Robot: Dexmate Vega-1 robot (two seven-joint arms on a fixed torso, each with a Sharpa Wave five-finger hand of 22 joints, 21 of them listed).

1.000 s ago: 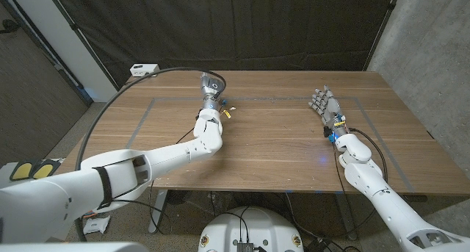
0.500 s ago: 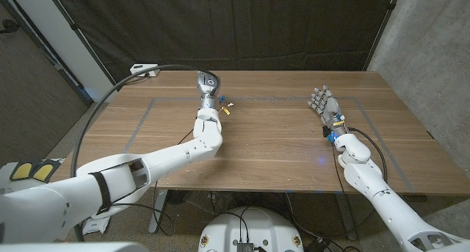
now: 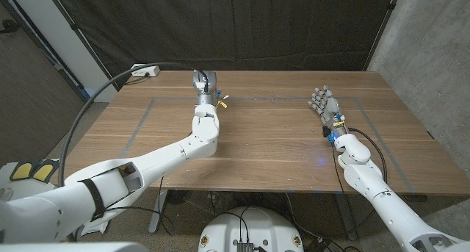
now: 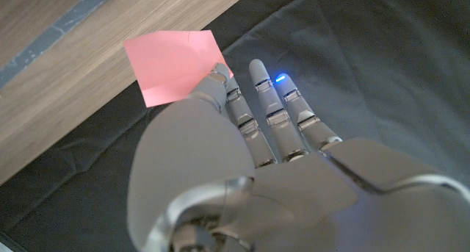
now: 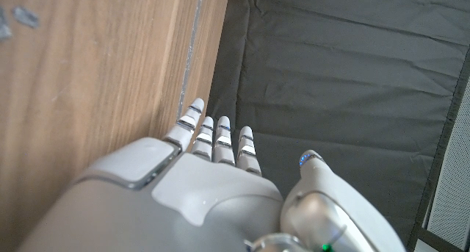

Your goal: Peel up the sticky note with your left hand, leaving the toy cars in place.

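The pink sticky note [image 4: 170,65] hangs in the air past the table's far edge, against the dark curtain. My left hand [image 4: 250,156] pinches one corner of it between the thumb and a finger, while the other fingers reach straight out. In the head view that left hand [image 3: 204,81] is raised near the table's far edge, left of the middle. My right hand [image 3: 323,103] stands upright at the far right of the table with nothing in it; the right hand [image 5: 198,178] keeps its fingers straight. No toy cars can be seen on the wood.
The wooden table [image 3: 279,142] carries a rectangle of grey tape lines [image 3: 143,116]. A white power strip [image 3: 143,70] sits at the far left corner, with a black cable [image 3: 95,105] arcing from it. The dark curtain [image 3: 294,24] hangs behind.
My left hand has risen a little. The right arm has stayed still.
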